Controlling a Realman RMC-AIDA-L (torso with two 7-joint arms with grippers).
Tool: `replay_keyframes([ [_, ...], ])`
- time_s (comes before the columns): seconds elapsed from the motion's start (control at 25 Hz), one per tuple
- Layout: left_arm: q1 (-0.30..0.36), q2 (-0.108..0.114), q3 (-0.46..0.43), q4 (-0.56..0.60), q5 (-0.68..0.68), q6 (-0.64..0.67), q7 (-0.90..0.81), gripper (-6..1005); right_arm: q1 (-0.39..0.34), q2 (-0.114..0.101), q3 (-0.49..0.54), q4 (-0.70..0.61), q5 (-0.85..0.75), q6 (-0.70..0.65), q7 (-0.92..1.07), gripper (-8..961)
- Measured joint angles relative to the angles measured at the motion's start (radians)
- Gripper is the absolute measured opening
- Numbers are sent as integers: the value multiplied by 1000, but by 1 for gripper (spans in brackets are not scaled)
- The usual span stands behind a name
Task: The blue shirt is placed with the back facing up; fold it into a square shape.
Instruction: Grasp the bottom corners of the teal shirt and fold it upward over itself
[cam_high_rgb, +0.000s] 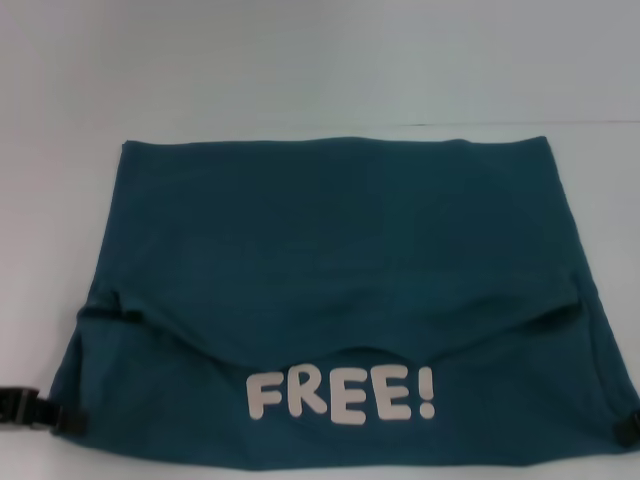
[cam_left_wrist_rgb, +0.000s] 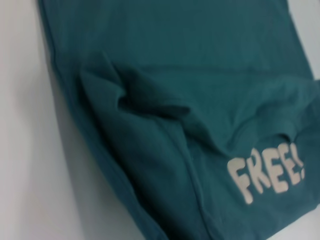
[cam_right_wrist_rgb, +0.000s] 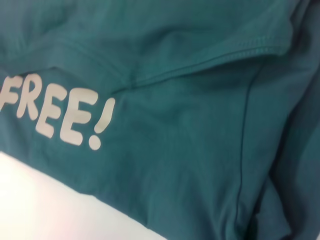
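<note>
The blue shirt (cam_high_rgb: 340, 260) lies on the white table (cam_high_rgb: 300, 70) as a wide rectangle, its near edge held up by both my grippers. A plain layer covers its far part, with a curved edge ending just above the white "FREE!" lettering (cam_high_rgb: 340, 395) near the front. My left gripper (cam_high_rgb: 45, 412) shows as black parts at the shirt's near left corner. Only a sliver of my right gripper (cam_high_rgb: 628, 427) shows, at the near right corner by the picture's edge. The left wrist view has bunched folds of the shirt (cam_left_wrist_rgb: 150, 115) beside the lettering (cam_left_wrist_rgb: 267, 172). In the right wrist view, a stitched hem crosses the shirt (cam_right_wrist_rgb: 190, 150) above the lettering (cam_right_wrist_rgb: 60, 112).
Bare white table surrounds the shirt on the far side and at both sides (cam_left_wrist_rgb: 30, 175), and a strip of it shows in front of the shirt (cam_right_wrist_rgb: 50, 200). No other objects are in view.
</note>
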Motion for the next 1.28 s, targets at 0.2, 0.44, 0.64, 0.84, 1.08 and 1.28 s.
replay_keyframes([
  [0.2,4,0,-14,6,65,49,26,17,-19,-7,28,3,1,-23,-34,73],
  [0.44,-91,16,-92,-59,58,-31,23,16,22,-13,197,19,9,40,-46,79],
  [0.64,-195,25,-93,-119,60,-182,-47,16,93,-13,331,96,18,200,-32,85],
  [0.84,-272,43,-77,-169,65,-327,-123,17,135,-5,342,135,95,375,-9,90],
  [1.08,-320,43,-11,-180,66,-506,-184,17,184,16,338,142,123,553,11,97],
  [1.28,-332,-2,62,-230,66,-770,-188,16,203,64,264,174,130,786,1,102],
])
